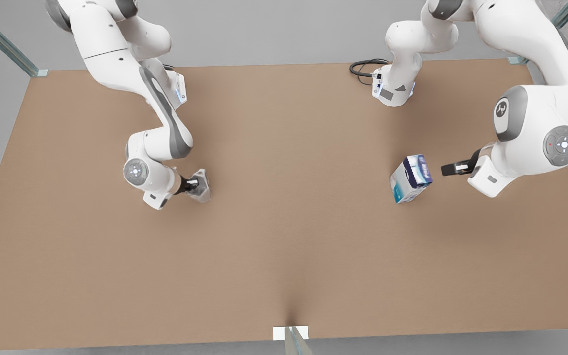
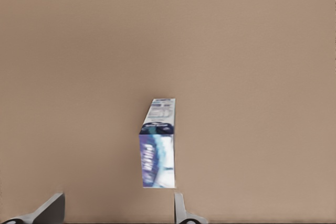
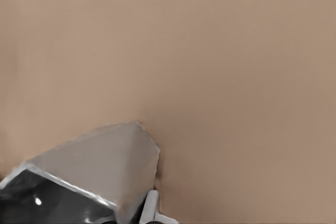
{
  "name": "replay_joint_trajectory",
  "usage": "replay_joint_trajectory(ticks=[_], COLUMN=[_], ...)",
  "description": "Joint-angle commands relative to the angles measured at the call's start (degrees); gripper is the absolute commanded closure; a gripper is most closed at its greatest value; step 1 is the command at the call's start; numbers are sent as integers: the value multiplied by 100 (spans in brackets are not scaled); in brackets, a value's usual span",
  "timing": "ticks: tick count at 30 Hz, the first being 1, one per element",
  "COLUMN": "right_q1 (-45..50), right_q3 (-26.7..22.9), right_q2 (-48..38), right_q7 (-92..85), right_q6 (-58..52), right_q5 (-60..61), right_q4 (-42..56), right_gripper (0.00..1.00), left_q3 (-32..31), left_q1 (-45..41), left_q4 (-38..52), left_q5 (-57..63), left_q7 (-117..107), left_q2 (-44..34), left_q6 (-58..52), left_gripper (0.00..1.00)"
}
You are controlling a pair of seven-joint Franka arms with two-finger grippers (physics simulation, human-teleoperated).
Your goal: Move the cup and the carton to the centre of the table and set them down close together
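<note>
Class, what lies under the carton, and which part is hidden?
The carton stands on the bare table, left gripper open beside it. The spot beneath its base is covered.

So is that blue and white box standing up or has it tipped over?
Standing upright. The carton rests on the table with its dark printed top facing up, clear of the left gripper, whose fingers are spread open short of it.

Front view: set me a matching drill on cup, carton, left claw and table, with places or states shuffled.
1. cup
2. carton
3. left claw
4. table

A. tan, bearing both things
B. front view's left, at the right claw
C. open, just short of the carton
D. front view's right, nothing touching it

Pairs: 1-B, 2-D, 3-C, 4-A
</note>
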Motion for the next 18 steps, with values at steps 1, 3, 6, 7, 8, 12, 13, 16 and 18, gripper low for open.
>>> replay_joint_trajectory(ticks=[1,3,6,7,8,12,13,16,18], right_q1=[145,576,1060,1086,1183,1341,1341,1350,1411], right_q3=[-1,7,-1,-1,-1,-1,-1,-1,-1], right_q2=[114,729,1960,2319,2759,3428,3419,3393,3393], right_q7=[220,633,1328,1389,1679,2286,2383,2462,2400], right_q6=[-1,8,17,52,87,131,131,324,518], right_q5=[-58,-49,223,285,285,294,329,320,294], right_q4=[157,939,2512,2969,3532,4587,4622,4596,4579], right_gripper=[79,79,79,79,79,79,79,14,0], left_q3=[0,-8,-17,-26,-26,-26,-26,-26,-26], left_q1=[-8,-26,-26,-26,-26,-96,-96,-96,-96], left_q4=[-102,-999,-1922,-2317,-2484,-3152,-3337,-3654,-3759], left_q5=[0,-27,-36,-44,-44,-132,-132,-141,-141], left_q7=[11,11,20,28,37,20,-15,-209,-174], left_q2=[-65,-469,-688,-891,-856,-882,-900,-1005,-900], left_q6=[29,600,1223,1522,1698,2349,2428,2428,2560], left_gripper=[0,0,0,0,0,0,0,0,0])
